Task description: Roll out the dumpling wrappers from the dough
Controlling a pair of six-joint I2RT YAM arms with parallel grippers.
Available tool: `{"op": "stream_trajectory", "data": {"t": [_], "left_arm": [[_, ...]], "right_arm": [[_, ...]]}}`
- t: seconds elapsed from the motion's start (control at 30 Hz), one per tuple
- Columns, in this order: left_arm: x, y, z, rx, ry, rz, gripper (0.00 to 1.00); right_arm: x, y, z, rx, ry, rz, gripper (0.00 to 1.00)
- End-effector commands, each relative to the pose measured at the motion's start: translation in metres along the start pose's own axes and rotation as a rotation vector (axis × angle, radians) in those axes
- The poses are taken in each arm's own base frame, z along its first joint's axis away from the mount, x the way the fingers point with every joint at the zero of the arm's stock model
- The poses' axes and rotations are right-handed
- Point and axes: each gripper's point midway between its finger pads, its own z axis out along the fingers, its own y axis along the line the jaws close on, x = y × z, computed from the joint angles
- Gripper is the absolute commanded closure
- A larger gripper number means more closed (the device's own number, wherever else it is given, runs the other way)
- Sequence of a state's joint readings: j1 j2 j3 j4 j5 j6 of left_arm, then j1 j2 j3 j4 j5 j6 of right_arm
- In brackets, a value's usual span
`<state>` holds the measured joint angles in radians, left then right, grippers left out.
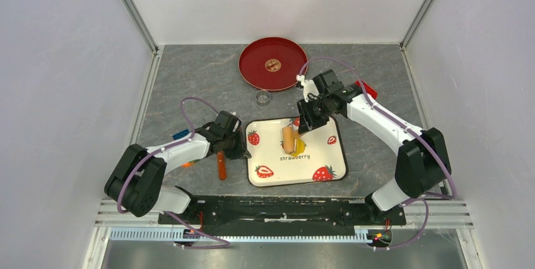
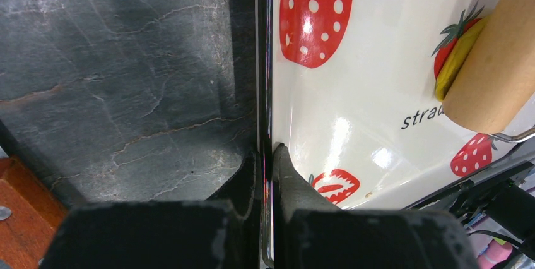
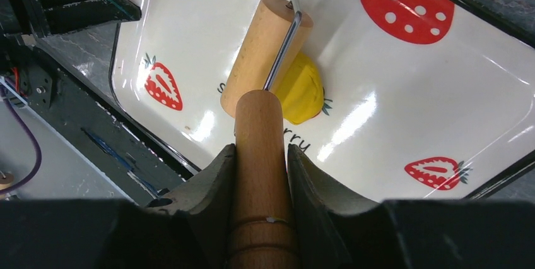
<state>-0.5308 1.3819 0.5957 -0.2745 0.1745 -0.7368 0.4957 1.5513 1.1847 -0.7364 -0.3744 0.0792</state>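
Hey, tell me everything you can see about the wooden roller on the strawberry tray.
The roller is a pale, smooth wooden cylinder on a thin bent metal rod, which runs into a slightly darker turned wooden handle. The right gripper has its jaws shut around that handle. The cylinder lies on its side, resting on a yellow lump of dough near the middle of the strawberry tray, over the printed word.

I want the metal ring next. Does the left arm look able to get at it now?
Probably not yet: the left gripper is shut on the strawberry tray's rim. The metal ring stands in the open beyond the tray; letting go should free the way.
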Motion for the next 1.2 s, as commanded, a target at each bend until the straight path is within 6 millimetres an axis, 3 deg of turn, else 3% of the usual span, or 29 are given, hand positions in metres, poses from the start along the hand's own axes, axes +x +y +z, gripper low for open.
{"op": "stream_trajectory", "data": {"t": [0.0,0.37,0.43,0.53,0.6,0.7,0.83,0.93,1.03,1.17], "left_arm": [[0.013,0.044,0.005,-0.195,0.02,-0.002,0.98],[0.013,0.044,0.005,-0.195,0.019,-0.004,0.98],[0.013,0.044,0.005,-0.194,0.018,-0.003,0.98],[0.013,0.044,0.005,-0.194,0.018,-0.003,0.98],[0.013,0.044,0.005,-0.194,0.018,-0.003,0.98],[0.013,0.044,0.005,-0.193,0.017,-0.004,0.98],[0.013,0.044,0.005,-0.194,0.018,-0.004,0.98],[0.013,0.045,0.005,-0.194,0.018,-0.005,0.98],[0.014,0.044,0.005,-0.189,0.016,-0.007,0.98],[0.014,0.044,0.006,-0.191,0.017,-0.007,0.98]], "right_arm": [[0.047,-0.033,0.02,0.148,0.164,0.036,1.0],[0.115,-0.086,0.017,0.394,0.389,0.074,1.0],[0.124,-0.096,0.018,0.429,0.411,0.072,1.0],[0.124,-0.092,0.023,0.41,0.41,0.066,1.0],[0.113,-0.081,0.028,0.392,0.386,0.029,1.0],[0.083,-0.04,0.039,0.309,0.338,-0.074,1.0],[0.041,0.037,0.049,0.15,0.236,-0.206,1.0],[0.011,0.084,0.036,-0.003,0.123,-0.194,1.0],[-0.015,0.096,0.01,-0.026,0.012,-0.172,1.0],[-0.032,0.069,-0.026,0.073,-0.047,-0.131,1.0]]}}
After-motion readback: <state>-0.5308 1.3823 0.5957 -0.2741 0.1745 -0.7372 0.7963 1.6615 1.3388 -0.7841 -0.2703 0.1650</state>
